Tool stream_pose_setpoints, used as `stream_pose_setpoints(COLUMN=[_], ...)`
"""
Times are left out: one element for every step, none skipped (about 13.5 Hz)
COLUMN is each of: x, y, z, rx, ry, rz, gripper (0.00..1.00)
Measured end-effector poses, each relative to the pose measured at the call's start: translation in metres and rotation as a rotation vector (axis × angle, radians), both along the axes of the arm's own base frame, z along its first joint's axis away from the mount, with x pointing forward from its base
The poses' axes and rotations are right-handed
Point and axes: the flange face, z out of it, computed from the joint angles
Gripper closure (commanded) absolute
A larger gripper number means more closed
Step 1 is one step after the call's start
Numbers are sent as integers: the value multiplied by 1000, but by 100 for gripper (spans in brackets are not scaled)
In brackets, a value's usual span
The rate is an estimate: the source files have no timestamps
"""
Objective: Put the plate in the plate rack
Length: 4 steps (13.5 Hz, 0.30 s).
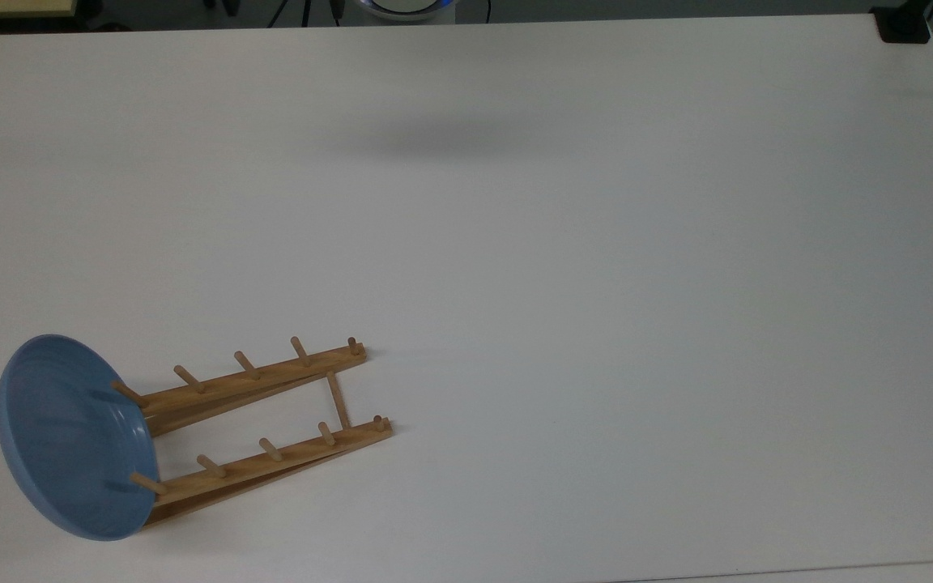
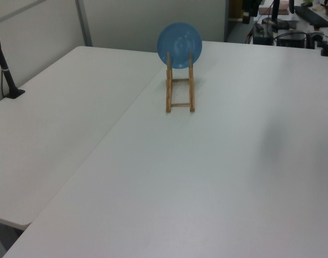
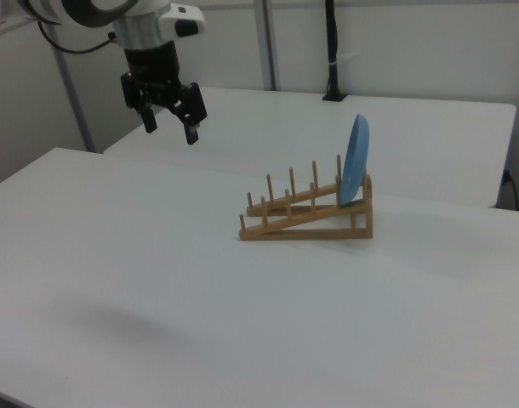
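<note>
**Plate racked, arm clear**

White counter carries the light-brown wooden peg rack. Well apart from the empty, parted jaws, the round blue plate stands upright in its end slot. Placement looks finished; only retreat remains.

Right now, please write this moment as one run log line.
plate: upright in plate rack, high end | gripper: open, empty, raised, apart from rack
</note>
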Motion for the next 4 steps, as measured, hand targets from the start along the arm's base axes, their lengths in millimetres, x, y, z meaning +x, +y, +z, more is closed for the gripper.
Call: stream_pose_setpoints(x=[-1,-1,-1,-1], y=[2,4,6,7], z=[1,2,3,3], rx=[0,0,0,0], ry=[-2,-3,-4,-4], rz=[-6,-12,-16,-16], gripper=[0,0,0,0])
